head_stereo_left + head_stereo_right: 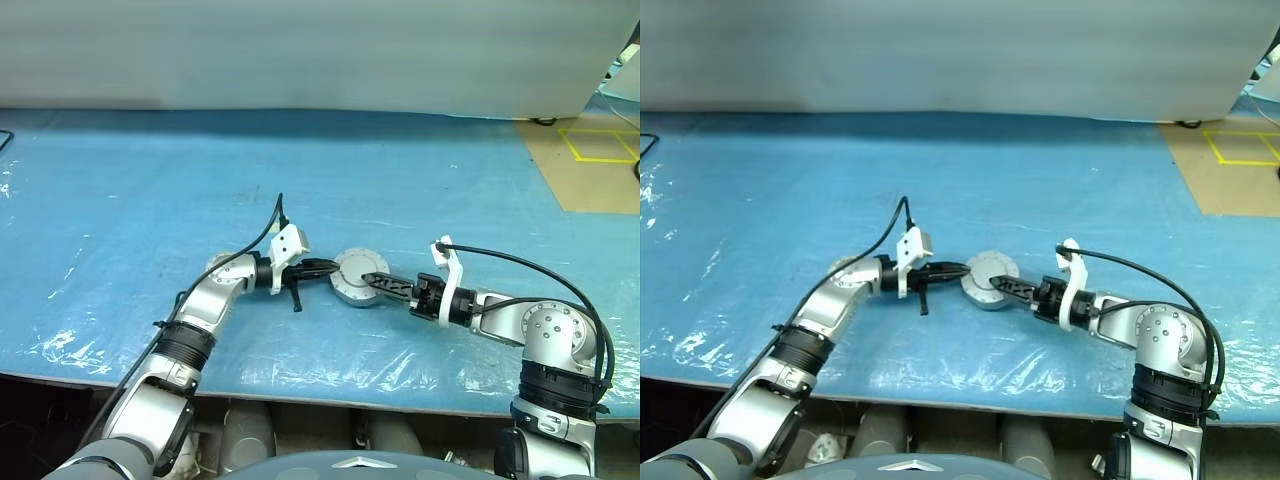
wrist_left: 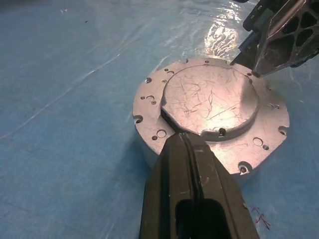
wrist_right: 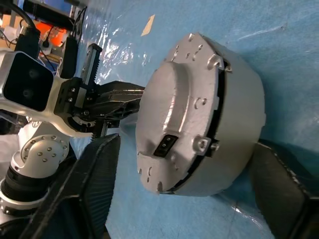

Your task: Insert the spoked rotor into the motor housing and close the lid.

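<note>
The motor housing (image 1: 352, 290) sits mid-table, a squat silver shell with the lid (image 2: 209, 99) on top, smooth face up. A dark seam between lid and shell shows in the right wrist view. My left gripper (image 1: 330, 268) reaches in from the left, shut, with its fingertips (image 2: 192, 149) resting on the lid's rim beside the raised centre. My right gripper (image 1: 383, 284) comes in from the right, open. Its fingers (image 3: 94, 184) are spread on either side of the housing (image 3: 199, 114), with a gap on one side. The spoked rotor is hidden.
The table is covered by a blue sheet with wrinkled clear film (image 1: 120, 200). Its front edge (image 1: 300, 392) runs just below my arms. A pale wall (image 1: 300, 50) closes the back. A brown patch of the table with yellow tape (image 1: 600, 145) lies at the far right.
</note>
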You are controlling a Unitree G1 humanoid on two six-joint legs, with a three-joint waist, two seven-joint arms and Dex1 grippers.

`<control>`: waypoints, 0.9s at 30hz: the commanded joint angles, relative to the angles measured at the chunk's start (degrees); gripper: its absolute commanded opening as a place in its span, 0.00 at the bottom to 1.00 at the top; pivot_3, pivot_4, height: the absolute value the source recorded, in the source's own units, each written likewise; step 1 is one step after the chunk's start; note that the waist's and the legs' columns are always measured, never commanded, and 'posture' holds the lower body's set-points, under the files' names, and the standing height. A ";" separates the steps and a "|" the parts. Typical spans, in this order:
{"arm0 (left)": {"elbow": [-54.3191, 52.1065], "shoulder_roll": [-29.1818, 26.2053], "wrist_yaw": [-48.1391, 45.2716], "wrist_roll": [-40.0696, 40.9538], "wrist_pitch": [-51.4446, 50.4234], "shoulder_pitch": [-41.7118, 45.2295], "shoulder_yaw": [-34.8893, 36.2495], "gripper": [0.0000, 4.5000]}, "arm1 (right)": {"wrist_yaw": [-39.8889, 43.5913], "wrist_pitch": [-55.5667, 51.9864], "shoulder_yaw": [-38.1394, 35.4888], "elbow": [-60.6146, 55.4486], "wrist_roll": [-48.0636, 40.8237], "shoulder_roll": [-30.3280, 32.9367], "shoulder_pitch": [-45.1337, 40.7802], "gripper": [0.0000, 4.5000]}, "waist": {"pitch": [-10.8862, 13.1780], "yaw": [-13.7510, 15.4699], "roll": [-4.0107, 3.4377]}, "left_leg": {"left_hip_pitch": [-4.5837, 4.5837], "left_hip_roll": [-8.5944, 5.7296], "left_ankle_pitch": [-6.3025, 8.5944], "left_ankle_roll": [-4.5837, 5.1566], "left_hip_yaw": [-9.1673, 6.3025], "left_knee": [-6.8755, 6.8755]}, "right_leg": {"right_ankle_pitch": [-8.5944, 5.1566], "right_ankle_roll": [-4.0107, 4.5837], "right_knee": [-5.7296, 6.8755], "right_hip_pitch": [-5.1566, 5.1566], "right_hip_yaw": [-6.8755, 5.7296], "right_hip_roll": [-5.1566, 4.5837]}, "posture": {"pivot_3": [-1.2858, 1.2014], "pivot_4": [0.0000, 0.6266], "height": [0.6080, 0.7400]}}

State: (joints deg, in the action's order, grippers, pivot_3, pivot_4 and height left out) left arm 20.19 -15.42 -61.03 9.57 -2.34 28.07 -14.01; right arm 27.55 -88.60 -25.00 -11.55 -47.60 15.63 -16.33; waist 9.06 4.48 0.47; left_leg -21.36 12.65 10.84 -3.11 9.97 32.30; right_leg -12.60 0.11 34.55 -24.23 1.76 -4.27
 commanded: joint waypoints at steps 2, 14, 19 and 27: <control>0.32 0.33 -0.01 -0.78 0.30 -0.51 -0.93 0.00 | 0.28 -3.63 -1.26 -0.06 -4.13 -1.38 0.37 0.57 | 0.00 0.03 0.00 | 0.00 0.00 0.00 -0.01 0.00 -0.01 | -0.01 0.00 0.00 0.00 -0.02 0.00 | 0.52 0.24 1.00; 0.71 0.78 0.76 -1.23 1.88 -0.62 -0.14 0.00 | -2.11 -3.90 -0.24 0.36 -7.62 -0.88 0.51 0.25 | 0.00 0.08 -0.02 | 0.12 -0.05 0.00 -0.01 0.03 -0.07 | -0.02 0.01 0.02 0.02 -0.01 -0.03 | 0.52 0.24 1.00; -0.70 2.49 1.66 2.57 -0.17 -0.36 2.82 0.00 | -2.12 -3.09 -1.63 1.01 -7.09 -1.50 -0.35 0.25 | 0.01 0.08 -0.03 | 0.09 -0.06 0.00 -0.02 0.03 -0.07 | -0.03 0.00 0.01 0.01 -0.01 -0.03 | 0.52 0.24 1.00; -5.38 1.41 -1.58 10.59 -6.70 -1.79 7.52 0.00 | -3.10 0.57 -2.80 1.43 -7.01 -2.54 -1.64 0.25 | 0.16 0.00 -0.24 | -0.07 -0.05 -0.01 -0.03 0.04 -0.08 | -0.03 0.00 0.03 -0.13 -0.04 -0.01 | 0.52 0.24 1.00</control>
State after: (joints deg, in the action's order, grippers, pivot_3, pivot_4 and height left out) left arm 17.56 -13.28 -61.47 17.84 -7.91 26.47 -8.17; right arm 23.72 -89.66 -26.32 -9.27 -52.78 13.47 -16.66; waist 9.22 4.48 0.23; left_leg -21.48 12.60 10.83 -3.13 10.00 32.21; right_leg -12.63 0.11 34.57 -24.40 1.72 -4.28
